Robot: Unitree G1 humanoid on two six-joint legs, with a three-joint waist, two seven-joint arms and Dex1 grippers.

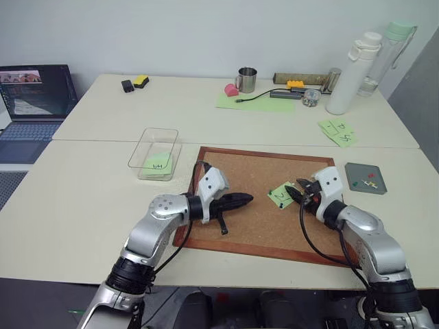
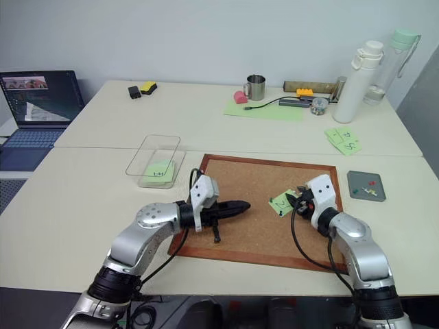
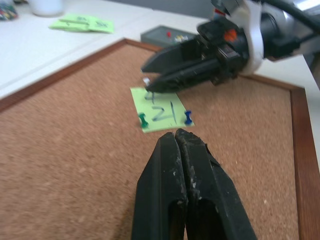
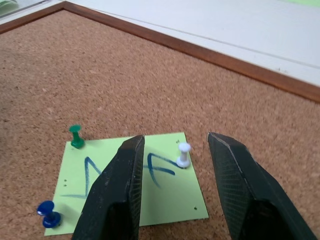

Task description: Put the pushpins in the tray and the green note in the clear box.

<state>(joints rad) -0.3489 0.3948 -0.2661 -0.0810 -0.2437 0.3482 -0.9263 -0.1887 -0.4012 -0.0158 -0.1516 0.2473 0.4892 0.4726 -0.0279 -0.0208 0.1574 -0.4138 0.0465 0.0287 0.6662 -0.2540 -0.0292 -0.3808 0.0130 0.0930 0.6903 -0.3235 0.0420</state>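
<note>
Cream-coloured tables (image 1: 82,205) carry everything, and a wood-framed cork board (image 1: 267,226) lies on the near one. At the robot's far left a laptop (image 1: 34,103) stands open. Two tall bottles (image 1: 357,68) stand at the back right, near a metal mug (image 1: 247,79). The clear box (image 1: 156,152) sits just off the board's left corner, with a green note marked "HH" (image 1: 158,163) inside it. The left gripper (image 1: 248,200) reaches level across the cork, its two black fingers pressed together on nothing, its tip short of the green note (image 3: 161,109). The right gripper (image 4: 175,165) hangs over that note's far side, its fingers standing apart with a white pin (image 4: 183,154) between them; whether they touch it cannot be told. The dark-grey tray (image 1: 365,178) rests on the table right of the board, with a few small pins in it. An overlapping pair of green notes (image 1: 337,131) lies behind the tray. The green note is pinned to the cork by a green pushpin (image 3: 143,120), a blue pushpin (image 3: 188,118) and the white one.
</note>
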